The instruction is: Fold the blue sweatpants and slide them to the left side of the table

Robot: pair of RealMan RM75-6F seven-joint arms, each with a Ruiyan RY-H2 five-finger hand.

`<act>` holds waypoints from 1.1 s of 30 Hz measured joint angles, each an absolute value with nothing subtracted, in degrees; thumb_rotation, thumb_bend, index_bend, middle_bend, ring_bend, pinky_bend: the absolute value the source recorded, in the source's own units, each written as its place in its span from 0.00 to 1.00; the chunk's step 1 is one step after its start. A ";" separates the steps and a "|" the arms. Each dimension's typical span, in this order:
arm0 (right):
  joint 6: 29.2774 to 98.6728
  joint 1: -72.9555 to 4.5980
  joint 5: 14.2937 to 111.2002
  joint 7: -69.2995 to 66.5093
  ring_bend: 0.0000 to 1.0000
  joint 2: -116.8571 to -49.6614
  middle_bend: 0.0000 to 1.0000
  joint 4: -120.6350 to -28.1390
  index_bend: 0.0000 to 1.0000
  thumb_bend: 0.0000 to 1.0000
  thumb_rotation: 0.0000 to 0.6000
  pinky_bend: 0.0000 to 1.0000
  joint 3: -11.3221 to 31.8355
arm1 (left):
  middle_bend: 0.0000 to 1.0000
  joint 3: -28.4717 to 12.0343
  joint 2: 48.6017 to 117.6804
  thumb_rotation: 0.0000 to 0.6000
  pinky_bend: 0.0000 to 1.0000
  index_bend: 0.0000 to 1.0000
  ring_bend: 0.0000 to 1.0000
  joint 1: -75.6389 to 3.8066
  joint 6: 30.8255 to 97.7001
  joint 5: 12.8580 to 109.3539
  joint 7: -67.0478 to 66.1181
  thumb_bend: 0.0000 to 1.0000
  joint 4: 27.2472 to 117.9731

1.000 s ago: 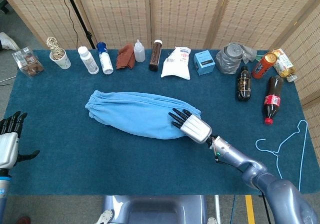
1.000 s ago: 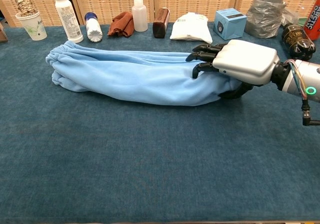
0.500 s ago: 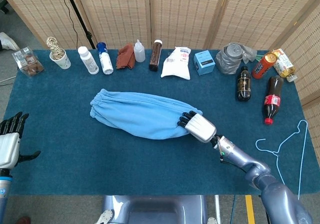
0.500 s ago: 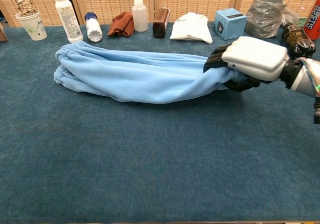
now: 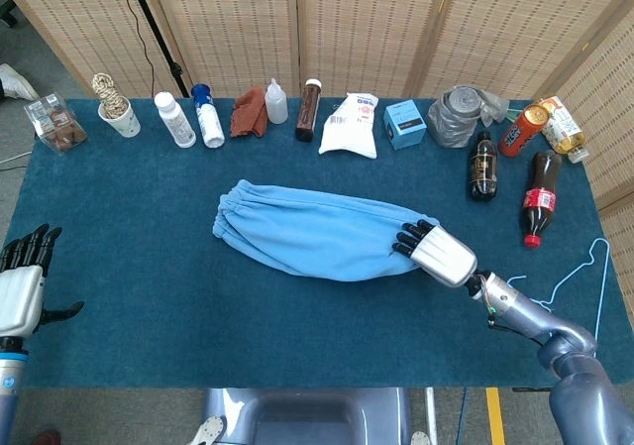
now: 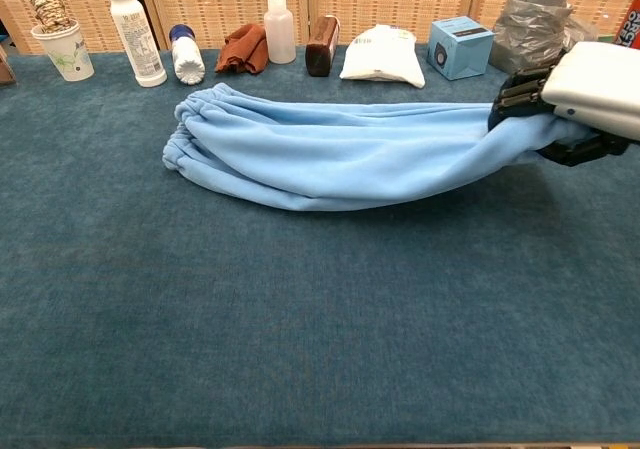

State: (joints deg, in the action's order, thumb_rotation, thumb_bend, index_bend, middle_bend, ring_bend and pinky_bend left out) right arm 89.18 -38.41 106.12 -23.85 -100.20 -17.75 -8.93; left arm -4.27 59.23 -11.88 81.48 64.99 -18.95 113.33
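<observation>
The blue sweatpants [image 5: 317,233] [image 6: 340,154] lie as one long folded bundle across the middle of the table, gathered end to the left. My right hand [image 5: 436,254] [image 6: 580,94] grips their right end, fingers curled over the cloth and thumb underneath, lifting that end slightly. My left hand [image 5: 22,284] hovers off the table's left front corner, fingers spread, holding nothing; the chest view does not show it.
Along the back edge stand a paper cup [image 5: 121,118], a white bottle [image 5: 175,119], a brown cloth [image 5: 248,113], a squeeze bottle [image 5: 276,102], a white pouch [image 5: 351,125] and a blue box [image 5: 404,124]. Drink bottles [image 5: 540,197] and a hanger [image 5: 575,281] lie right.
My right hand closed on the sweatpants' right end and dragged the whole bundle to the right. The left hand stayed almost still.
</observation>
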 measured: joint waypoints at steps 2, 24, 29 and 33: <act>90.67 -38.31 106.47 -23.98 0.32 -99.66 0.42 -17.67 0.59 0.96 1.00 0.50 -9.25 | 0.00 -4.37 59.22 1.00 0.00 0.00 0.00 -11.84 81.44 64.94 -18.88 0.01 113.33; 76.22 -53.07 103.53 -17.06 0.32 -97.33 0.42 -39.74 0.59 0.97 1.00 0.50 -3.75 | 0.00 -4.95 58.02 1.00 0.00 0.00 0.00 -11.41 79.83 65.10 -15.86 0.01 112.53; 69.11 -56.68 100.31 -12.81 0.32 -98.40 0.42 -43.38 0.59 0.97 1.00 0.50 -0.29 | 0.00 -5.32 57.90 1.00 0.00 0.00 0.00 -11.69 78.88 64.16 -15.52 0.01 112.06; 64.95 -59.51 97.53 -10.07 0.32 -100.16 0.42 -44.38 0.59 0.97 1.00 0.50 2.91 | 0.00 -5.46 58.15 1.00 0.00 0.00 0.00 -12.17 77.88 63.34 -16.03 0.01 111.69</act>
